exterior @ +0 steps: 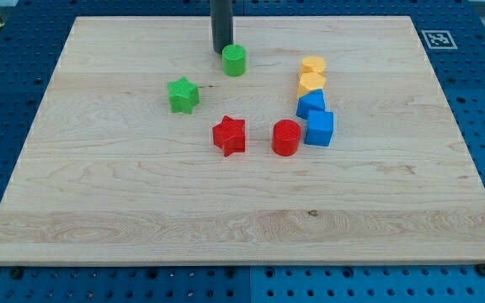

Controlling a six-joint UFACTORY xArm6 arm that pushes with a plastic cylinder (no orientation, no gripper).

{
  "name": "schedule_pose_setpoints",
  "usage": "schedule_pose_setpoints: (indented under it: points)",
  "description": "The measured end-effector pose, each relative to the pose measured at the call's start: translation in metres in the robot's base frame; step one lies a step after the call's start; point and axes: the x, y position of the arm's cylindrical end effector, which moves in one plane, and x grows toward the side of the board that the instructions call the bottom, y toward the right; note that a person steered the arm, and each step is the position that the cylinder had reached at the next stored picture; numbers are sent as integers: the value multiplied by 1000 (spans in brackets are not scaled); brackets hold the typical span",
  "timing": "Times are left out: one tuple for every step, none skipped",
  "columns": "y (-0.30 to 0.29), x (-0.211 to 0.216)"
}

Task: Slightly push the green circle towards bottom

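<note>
Rod only, no pincer on this arm, so no open/closed state to tell. My tip (221, 50) sits just above-left of the green circle (234, 61), about touching. Green circle is near the board's (99, 219) top centre. Green star (183, 94) lower left, red star (229, 135) below, both apart.

The rod (221, 25) runs out past the view's top edge, so its upper part is cut off. The lower yellow block (311, 82) and upper blue block (311, 104) overlap; their exact shapes are perhaps unreadable.
</note>
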Motion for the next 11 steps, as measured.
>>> schedule_pose_setpoints:
  points:
    - [7,-28]
    - [23,-25]
    - [27,-4]
    - [27,19]
    - [27,33]
    - [29,33]
    - [70,18]
    - [145,16]
    - [214,17]
    - [226,18]
    - [226,45]
